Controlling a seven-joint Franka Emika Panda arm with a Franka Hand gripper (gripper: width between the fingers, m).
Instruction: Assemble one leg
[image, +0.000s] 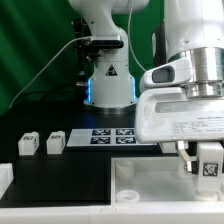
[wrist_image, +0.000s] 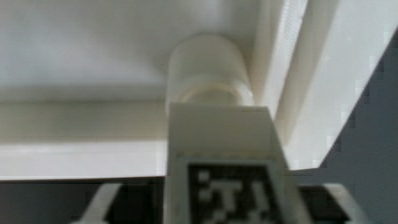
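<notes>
1. Exterior view is showing the claw (image: 204, 160) hanging low at that view's right. Its jaws are opening around one leg (image: 209, 161), whose marker face is looking toward the camera.
2. That leg is standing upright over the end of the tabletop (image: 100, 192) that lies at the exterior view's right, and is reaching down toward it just inside the raised rim.
3. The wrist view is looking along the leg (wrist_image: 217, 120) from the claw (wrist_image: 221, 207). The leg's long axis is running straight out from between the jaws, in line with the claw's own approach.
4. In that same view the leg's square far end is sitting at the mouth of the tabletop's (wrist_image: 107, 60) round corner socket. So the target is lying dead ahead of the leg, with no sideways offset showing.
5. Whether the tip is touching the socket or hanging just above it is not showing clearly in either view.
6. Judging from this, the coming move is depending on keeping that axis square to the tabletop while pressing or turning the leg home. A tilt would be risking a jam at the corner.
7. Two more legs (image: 41, 143) are lying on the dark surface (image: 20, 120) at the exterior view's left, well apart from the claw, with the marker board (image: 112, 135) between them and it.
</notes>
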